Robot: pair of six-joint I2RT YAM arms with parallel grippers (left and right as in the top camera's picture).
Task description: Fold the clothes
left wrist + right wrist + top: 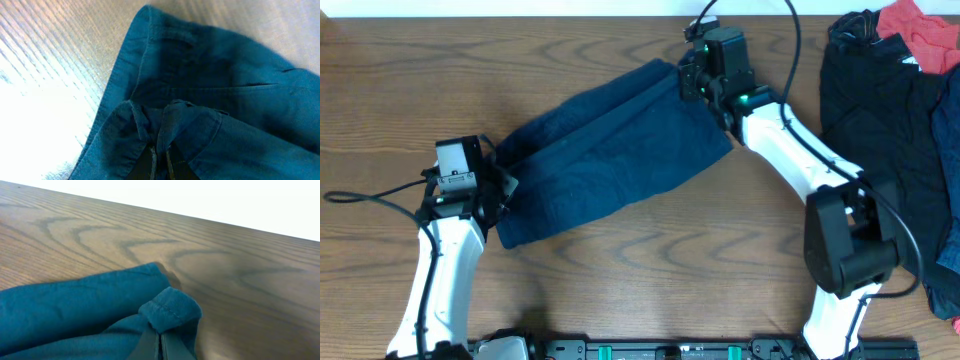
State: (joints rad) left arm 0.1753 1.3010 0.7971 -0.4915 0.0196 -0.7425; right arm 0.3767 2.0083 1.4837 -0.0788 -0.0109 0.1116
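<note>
The dark navy-blue trousers (610,150) hang folded in a slanted band between my grippers over the middle of the table. My left gripper (498,185) is shut on the waistband end at the lower left; bunched blue fabric (165,120) sits between its fingers (160,162). My right gripper (692,82) is shut on a hem corner at the upper right end; the folded hem (170,310) sticks up above its closed fingers (160,347).
A heap of black garments (880,110) with a red cloth (920,35) on top lies at the right edge of the wooden table (440,70). Cables run by both arms.
</note>
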